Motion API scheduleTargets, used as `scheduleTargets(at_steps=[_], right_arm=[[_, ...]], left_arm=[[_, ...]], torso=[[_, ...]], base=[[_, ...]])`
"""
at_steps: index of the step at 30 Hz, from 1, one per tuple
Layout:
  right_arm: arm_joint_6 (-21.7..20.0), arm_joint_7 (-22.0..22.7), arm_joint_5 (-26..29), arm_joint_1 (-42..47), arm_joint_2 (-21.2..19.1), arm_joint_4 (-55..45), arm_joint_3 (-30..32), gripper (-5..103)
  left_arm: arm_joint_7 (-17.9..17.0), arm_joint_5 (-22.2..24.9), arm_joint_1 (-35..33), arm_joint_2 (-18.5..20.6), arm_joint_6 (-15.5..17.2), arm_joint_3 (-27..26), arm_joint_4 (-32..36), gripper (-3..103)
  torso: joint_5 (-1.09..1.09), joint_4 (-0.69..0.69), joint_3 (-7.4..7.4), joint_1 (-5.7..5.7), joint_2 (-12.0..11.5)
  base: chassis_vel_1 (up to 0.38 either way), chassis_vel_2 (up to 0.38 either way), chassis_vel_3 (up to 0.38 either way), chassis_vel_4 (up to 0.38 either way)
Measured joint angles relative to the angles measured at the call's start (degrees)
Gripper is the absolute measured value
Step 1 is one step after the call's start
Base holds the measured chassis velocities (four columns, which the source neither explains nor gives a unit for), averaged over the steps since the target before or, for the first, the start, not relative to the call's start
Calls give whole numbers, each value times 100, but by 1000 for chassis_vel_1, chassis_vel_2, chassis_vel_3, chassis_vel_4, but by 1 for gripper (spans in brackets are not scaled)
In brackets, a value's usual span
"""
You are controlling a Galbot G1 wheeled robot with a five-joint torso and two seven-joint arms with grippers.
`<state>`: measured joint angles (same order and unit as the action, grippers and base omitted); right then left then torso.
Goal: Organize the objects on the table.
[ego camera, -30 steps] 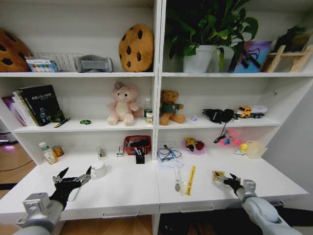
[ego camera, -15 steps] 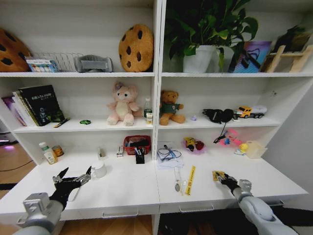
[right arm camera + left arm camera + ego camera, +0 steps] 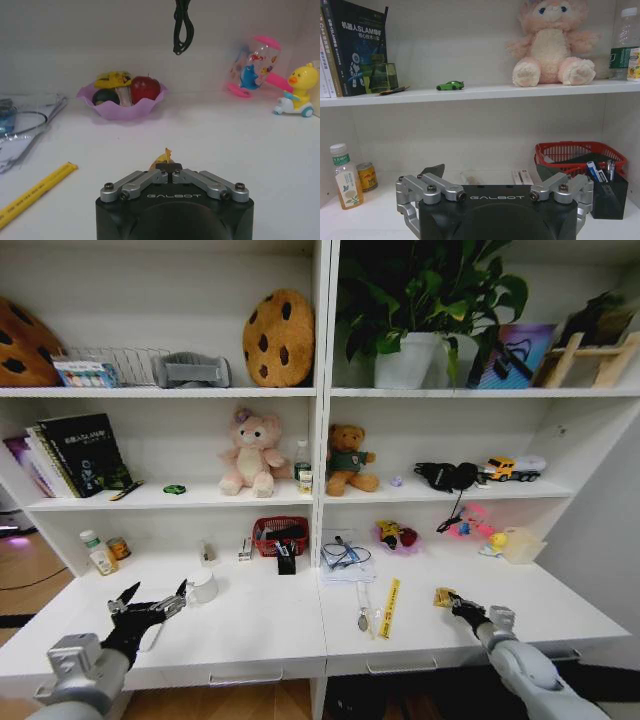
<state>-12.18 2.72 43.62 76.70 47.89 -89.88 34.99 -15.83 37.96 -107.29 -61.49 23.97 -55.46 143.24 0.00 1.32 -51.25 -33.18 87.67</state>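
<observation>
The right gripper sits low over the right half of the long white desk, its fingers drawn together and pinching a small yellow crinkled wrapper-like piece, whose tip pokes up just past the closed fingertips. From the right wrist view, a pink scalloped bowl of toy fruit stands farther back on the desk, and a flat yellow ruler-like strip lies off to one side.

The left gripper hovers above the left half of the desk with its fingers spread wide, nothing between them and nothing touched. A small white round mug stands just beside it.

The tiny green toy car rests on the shelf above, between the dark upright books and the pink plush bear. Blue and black pens stand in a black holder beside the red mesh basket.
</observation>
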Motion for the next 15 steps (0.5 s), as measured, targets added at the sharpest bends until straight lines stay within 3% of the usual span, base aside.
scheduleTargets(at_steps=[7, 11, 15], right_arm=[[-165, -28, 288, -1271, -171, 419, -651, 0], [-181, -91, 351, -3153, 13, 1474, -1920, 0], [-153, -122, 326, -3851, 174, 2014, -2366, 0]], left_arm=[[-1, 0, 0, 0, 0, 0, 0, 100], [-1, 0, 0, 0, 0, 0, 0, 100], [0, 0, 0, 0, 0, 0, 0, 100]], torso=[[0, -5, 0, -1, 0], [0, -2, -1, -1, -1], [-2, -7, -1, -1, -1]], base=[[0, 0, 0, 0], [0, 0, 0, 0], [0, 0, 0, 0]])
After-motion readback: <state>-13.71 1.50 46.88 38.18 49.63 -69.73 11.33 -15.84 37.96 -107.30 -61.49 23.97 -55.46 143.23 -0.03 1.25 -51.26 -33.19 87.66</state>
